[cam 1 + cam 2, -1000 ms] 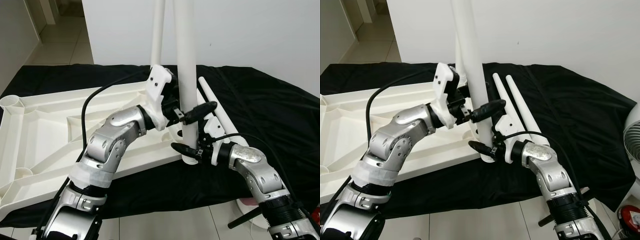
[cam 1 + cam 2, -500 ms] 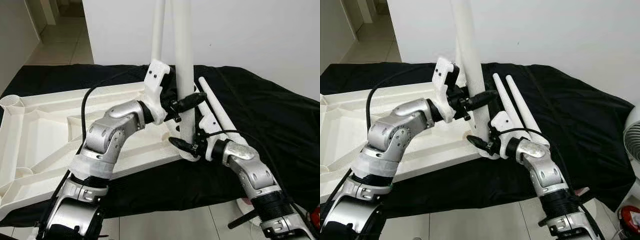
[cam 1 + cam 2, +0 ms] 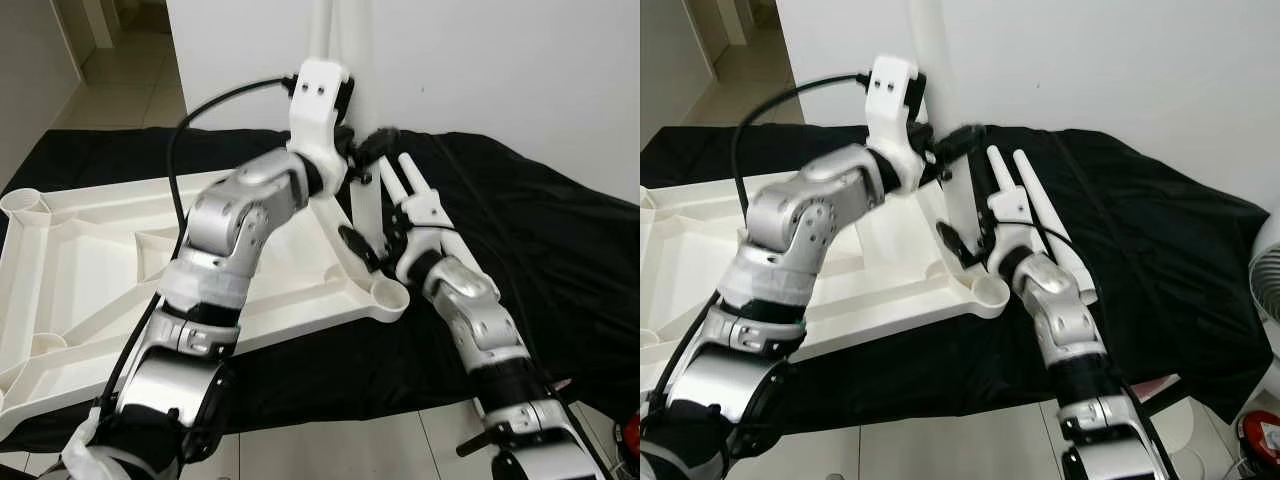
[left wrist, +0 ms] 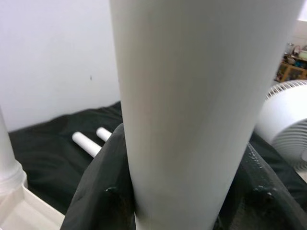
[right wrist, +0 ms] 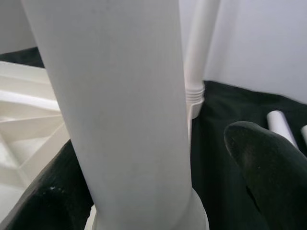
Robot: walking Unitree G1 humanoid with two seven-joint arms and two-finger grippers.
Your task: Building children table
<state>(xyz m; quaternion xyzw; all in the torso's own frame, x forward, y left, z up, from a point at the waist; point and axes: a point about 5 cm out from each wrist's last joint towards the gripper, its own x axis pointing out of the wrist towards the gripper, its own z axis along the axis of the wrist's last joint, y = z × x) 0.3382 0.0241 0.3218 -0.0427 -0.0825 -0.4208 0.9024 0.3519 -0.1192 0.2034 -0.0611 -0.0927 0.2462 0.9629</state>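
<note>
From the head, the white leg stands straight up, long way up and down. Its bottom end hangs above and behind the empty corner cup of the upside-down table top. The left gripper grips it higher; the right gripper is lower, nearer the cup.

Left wrist: the jaws hug the leg on both sides.

Right wrist: one black finger sits apart from the leg, so those jaws look loose around it.

Head downward; wrists against leg
</note>
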